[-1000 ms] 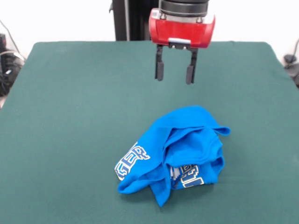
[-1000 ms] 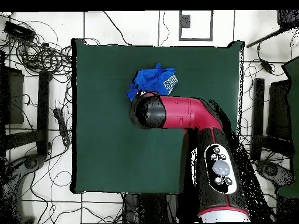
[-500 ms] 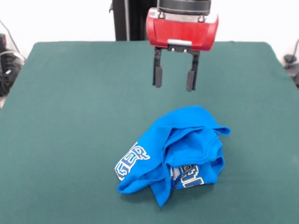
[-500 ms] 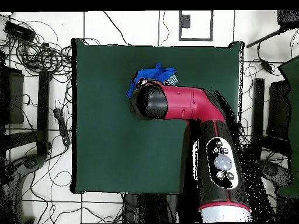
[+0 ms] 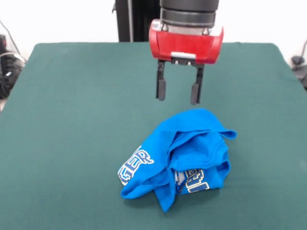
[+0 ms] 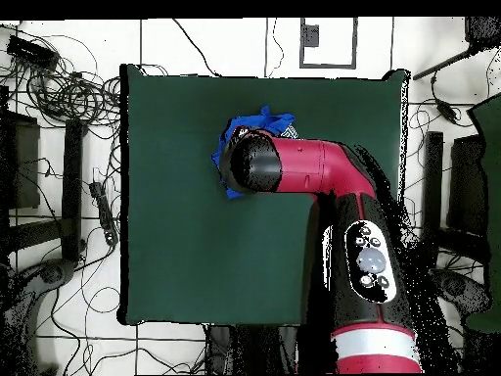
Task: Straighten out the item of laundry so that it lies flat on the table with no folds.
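The item of laundry [image 5: 184,153] is a bright blue T-shirt, crumpled in a folded heap with white lettering showing on its lower folds, lying on the green table [image 5: 72,120]. My gripper [image 5: 176,93] hangs open just above the heap's far edge, with nothing between its fingers. In the overhead view the red arm [image 6: 313,176] covers most of the item of laundry [image 6: 266,120]; only its blue edges peek out beyond the wrist, and the gripper itself is hidden there.
Green cloth stretches wide on all sides of the shirt. Cables [image 6: 59,88] and dark stands [image 6: 70,186] lie on the floor around the table edges in the overhead view.
The gripper has come closer to the shirt, still open. In the overhead view the arm now covers more of the shirt. The shirt has not moved.
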